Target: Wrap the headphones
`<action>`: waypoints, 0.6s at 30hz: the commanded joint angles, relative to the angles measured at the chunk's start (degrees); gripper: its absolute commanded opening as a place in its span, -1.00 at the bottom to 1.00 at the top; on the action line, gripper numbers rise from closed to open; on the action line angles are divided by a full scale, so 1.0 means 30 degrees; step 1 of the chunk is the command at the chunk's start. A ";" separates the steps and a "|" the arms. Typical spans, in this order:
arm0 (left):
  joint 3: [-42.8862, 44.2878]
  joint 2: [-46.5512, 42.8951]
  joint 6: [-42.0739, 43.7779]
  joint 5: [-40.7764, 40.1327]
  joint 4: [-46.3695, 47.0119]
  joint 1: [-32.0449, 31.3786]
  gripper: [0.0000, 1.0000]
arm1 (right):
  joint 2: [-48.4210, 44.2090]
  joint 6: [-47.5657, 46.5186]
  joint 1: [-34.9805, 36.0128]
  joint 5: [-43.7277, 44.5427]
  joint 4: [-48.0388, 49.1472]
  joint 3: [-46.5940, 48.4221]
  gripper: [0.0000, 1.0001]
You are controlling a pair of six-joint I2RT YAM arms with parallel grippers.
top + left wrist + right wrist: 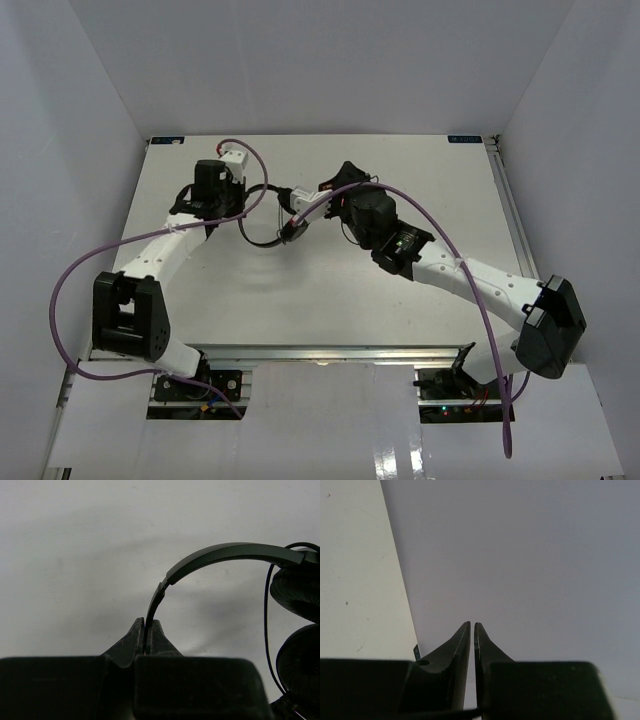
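Note:
The black headphones (265,240) are held up above mid-table between the two arms. My left gripper (240,203) is shut on the thin headband (225,553) near its middle. In the left wrist view the band rises out of the closed jaws (146,626) and arcs right to the two padded ear cups (299,591), with the thin cord (265,630) hanging beside them. My right gripper (343,174) sits raised just right of the headphones, aimed at the back wall. Its jaws (472,626) are almost together, and a thin black strand, seemingly the cord, runs into the gap low down.
Thick purple cables (470,280) loop over both arms. White enclosure walls (530,555) stand close behind and beside the table (330,300). The table's right rail (508,200) runs along its edge.

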 commanded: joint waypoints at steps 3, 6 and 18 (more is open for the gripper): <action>-0.0812 -0.1610 0.1326 0.2804 -0.1505 -0.2616 -1.00 | 0.1199 -0.1039 -0.0400 -0.0711 0.2022 0.0792 -0.72; -0.1513 -0.3080 0.1577 0.4353 -0.1845 -0.2816 -1.00 | 0.1407 -0.1008 -0.0893 -0.0984 0.2188 0.0395 -0.72; -0.2342 -0.5143 0.1325 0.7748 -0.3074 -0.3048 -1.00 | 0.1457 0.2274 -0.3652 -0.3925 0.0515 0.1332 -0.73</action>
